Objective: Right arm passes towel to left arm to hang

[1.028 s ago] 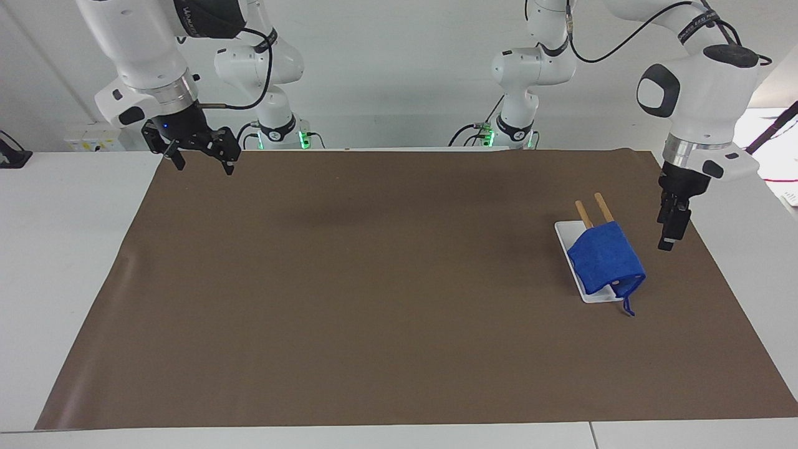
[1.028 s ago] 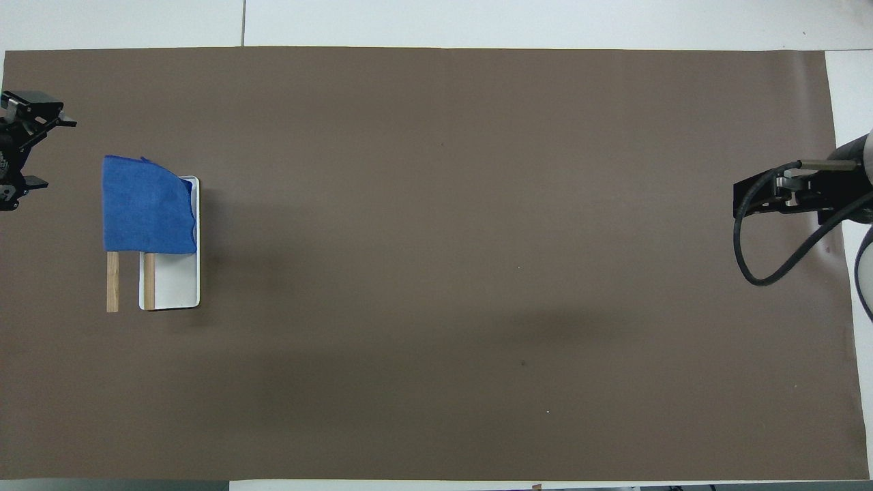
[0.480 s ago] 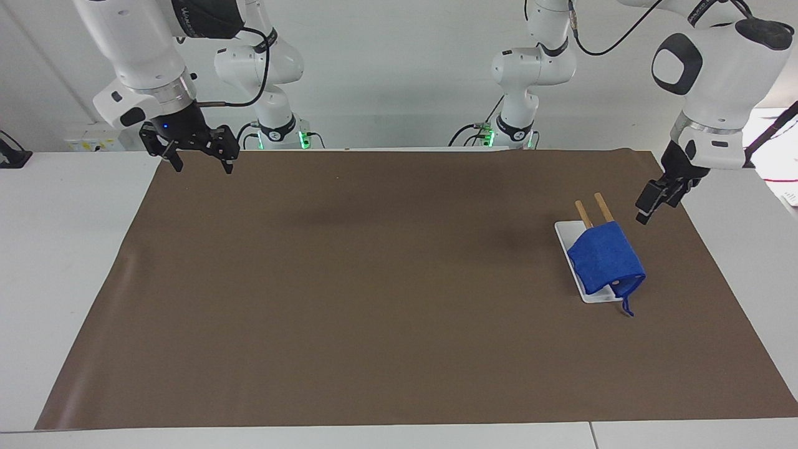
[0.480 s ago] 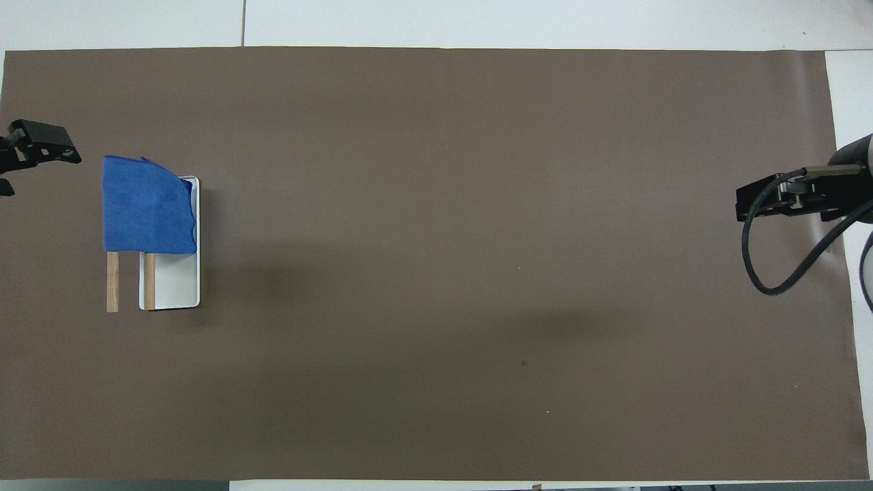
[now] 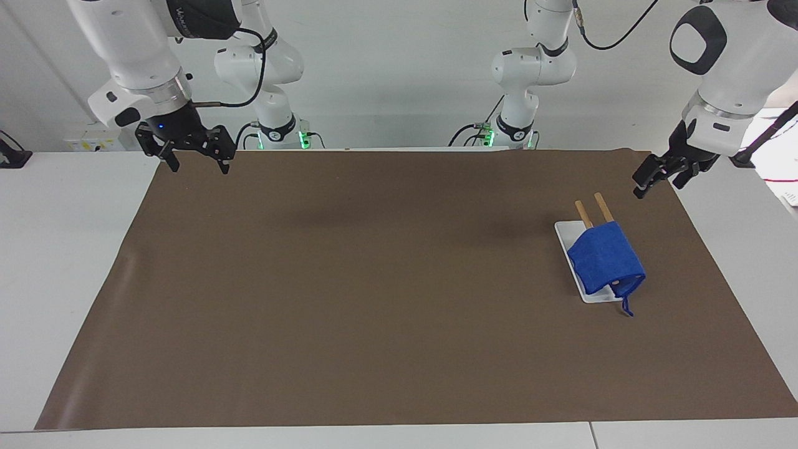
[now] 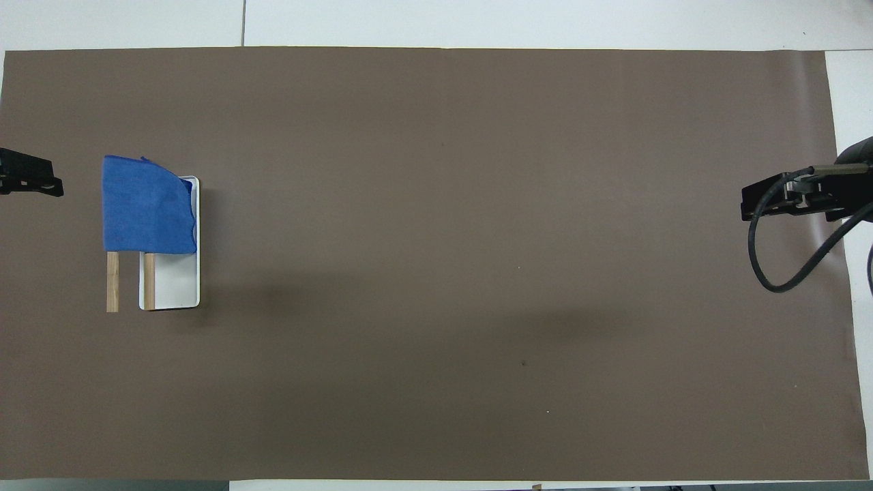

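Observation:
The blue towel (image 5: 606, 259) (image 6: 146, 204) hangs draped over the two wooden rods (image 5: 598, 209) of a small rack with a white base (image 6: 174, 286), at the left arm's end of the table. Its loop (image 5: 628, 305) dangles off the lower corner. No gripper touches it. My left gripper (image 5: 658, 184) (image 6: 31, 181) is open and empty, raised and pointing down over the mat's edge beside the rack. The right gripper (image 5: 199, 165) (image 6: 777, 201), with its blue light and looping cable, hangs open and empty over the mat's corner at the right arm's end.
A brown mat (image 5: 374, 299) covers most of the white table (image 5: 62, 249). The rack is the only thing standing on it. The two arm bases (image 5: 517, 125) stand at the robots' edge.
My left gripper has risen from beside the rack and swung up toward the mat's corner, turning as it went. The right gripper has barely moved. The towel has not moved.

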Motion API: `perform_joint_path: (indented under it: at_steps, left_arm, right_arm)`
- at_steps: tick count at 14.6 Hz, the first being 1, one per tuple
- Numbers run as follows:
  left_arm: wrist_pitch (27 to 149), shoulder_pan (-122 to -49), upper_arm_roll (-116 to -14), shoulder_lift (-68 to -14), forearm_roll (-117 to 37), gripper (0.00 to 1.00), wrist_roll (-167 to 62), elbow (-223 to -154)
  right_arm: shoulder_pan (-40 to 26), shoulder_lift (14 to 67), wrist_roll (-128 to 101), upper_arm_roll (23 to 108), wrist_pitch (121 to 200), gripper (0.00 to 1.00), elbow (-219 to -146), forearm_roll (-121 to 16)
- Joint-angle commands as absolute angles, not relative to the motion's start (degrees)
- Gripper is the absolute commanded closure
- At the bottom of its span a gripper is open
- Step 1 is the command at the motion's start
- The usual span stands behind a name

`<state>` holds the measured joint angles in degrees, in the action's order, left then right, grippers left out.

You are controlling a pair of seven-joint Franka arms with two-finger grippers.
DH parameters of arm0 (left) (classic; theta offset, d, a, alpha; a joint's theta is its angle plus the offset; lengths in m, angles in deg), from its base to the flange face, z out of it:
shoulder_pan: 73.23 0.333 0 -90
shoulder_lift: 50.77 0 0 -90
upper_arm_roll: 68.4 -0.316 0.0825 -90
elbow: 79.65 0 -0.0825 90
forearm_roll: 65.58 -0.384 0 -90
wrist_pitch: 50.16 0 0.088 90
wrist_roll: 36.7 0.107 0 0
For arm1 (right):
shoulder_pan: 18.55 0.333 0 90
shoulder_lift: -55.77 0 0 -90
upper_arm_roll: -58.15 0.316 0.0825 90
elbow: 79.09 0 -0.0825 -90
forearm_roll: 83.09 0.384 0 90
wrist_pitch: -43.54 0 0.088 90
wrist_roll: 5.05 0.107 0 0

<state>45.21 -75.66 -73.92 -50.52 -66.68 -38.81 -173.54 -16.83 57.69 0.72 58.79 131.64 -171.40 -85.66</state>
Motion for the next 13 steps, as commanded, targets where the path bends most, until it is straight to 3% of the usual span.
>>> perform_joint_path:
  at_steps: [1,3,13]
  left_arm:
    - [41.52,-74.72,-74.21,-51.73,-66.02,0.00,-32.76,-173.94]
    - [41.78,-74.72,-74.21,-53.92,-66.11,0.00,-32.48,-176.75]
    - [42.92,-75.42,-74.12,-53.93,-66.19,0.00,-32.66,-177.03]
  right_arm:
    - [-17.59,58.23,2.33,59.02,132.13,0.00,-171.99,-84.23]
    - [-17.59,58.23,2.59,59.02,132.05,0.00,-172.08,-84.23]
    - [-17.76,58.23,2.59,59.02,133.19,0.00,-172.52,-84.23]
